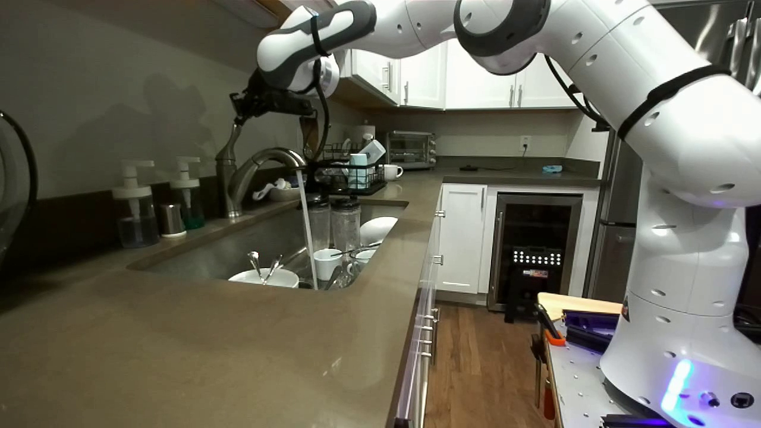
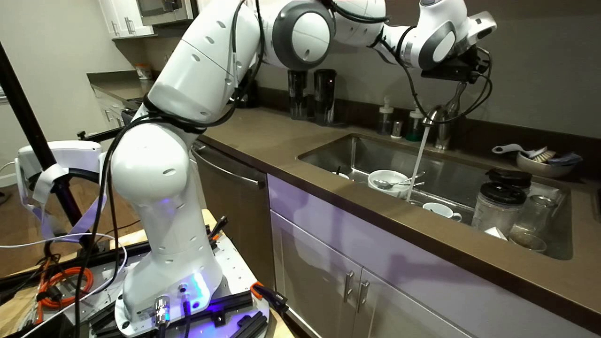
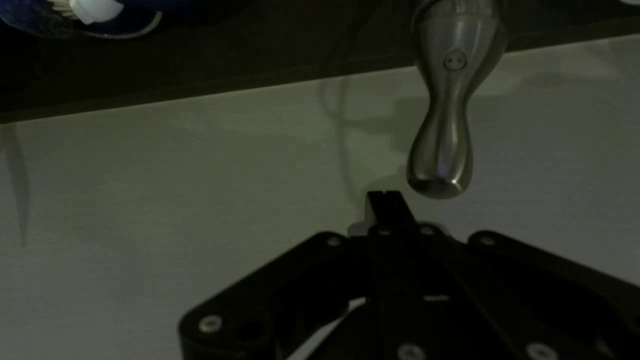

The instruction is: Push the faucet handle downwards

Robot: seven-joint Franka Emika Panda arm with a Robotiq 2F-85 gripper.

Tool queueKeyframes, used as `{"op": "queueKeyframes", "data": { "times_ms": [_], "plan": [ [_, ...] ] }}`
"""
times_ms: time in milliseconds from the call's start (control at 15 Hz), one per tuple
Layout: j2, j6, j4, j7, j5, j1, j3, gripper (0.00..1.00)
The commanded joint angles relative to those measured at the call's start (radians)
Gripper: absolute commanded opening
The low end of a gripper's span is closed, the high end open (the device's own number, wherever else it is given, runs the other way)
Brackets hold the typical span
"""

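Observation:
The faucet handle, a slim brushed-metal lever with a rounded end, rises steeply from the faucet base in both exterior views. In an exterior view its upper end reaches to just under my gripper. The wrist view has my gripper with its black fingertips pressed together and nothing between them. There the tips lie just left of the lever's rounded end, a small gap showing between them; whether they touch in depth I cannot tell. Water pours from the curved spout into the sink.
Soap dispensers and a metal cup stand beside the faucet. The sink holds a bowl, a mug and lidded jars. A dish rack stands beyond it. The wall lies close behind the handle.

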Motion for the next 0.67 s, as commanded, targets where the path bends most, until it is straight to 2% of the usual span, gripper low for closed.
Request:
{"op": "queueKeyframes", "data": {
  "times_ms": [0,333,600],
  "plan": [
    [0.013,0.01,0.021,-0.061,0.034,-0.023,0.05,0.03],
    [-0.001,-0.031,0.003,-0.053,0.026,-0.018,0.046,0.03],
    [-0.023,-0.019,-0.035,-0.059,0.028,-0.023,0.048,0.03]
  ]
}}
